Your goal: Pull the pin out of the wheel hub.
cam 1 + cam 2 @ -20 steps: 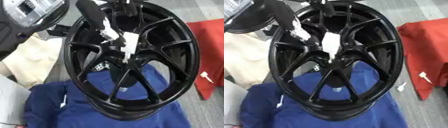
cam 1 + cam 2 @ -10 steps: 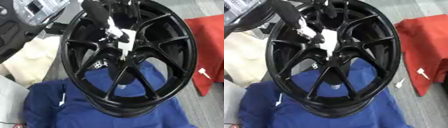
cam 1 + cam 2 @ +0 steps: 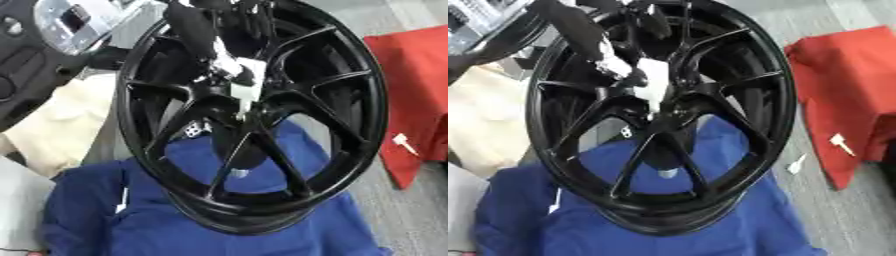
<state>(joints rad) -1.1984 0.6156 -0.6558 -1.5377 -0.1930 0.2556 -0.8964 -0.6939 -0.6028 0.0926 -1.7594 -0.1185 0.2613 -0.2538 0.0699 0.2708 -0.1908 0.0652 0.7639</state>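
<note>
A black hand (image 3: 203, 37) reaches from the upper left over the wheel hub (image 3: 249, 117), fingers pinching the white pin (image 3: 242, 95) at its centre; rim edges encircle it.

— What's the floor (image 3: 420, 210) like?
— Grey. A blue cloth (image 3: 289, 230) lies under the wheel (image 3: 350, 95), a red cloth (image 3: 842, 75) at the right.
— Anything else?
— A cream cloth (image 3: 52, 125) at the left.
</note>
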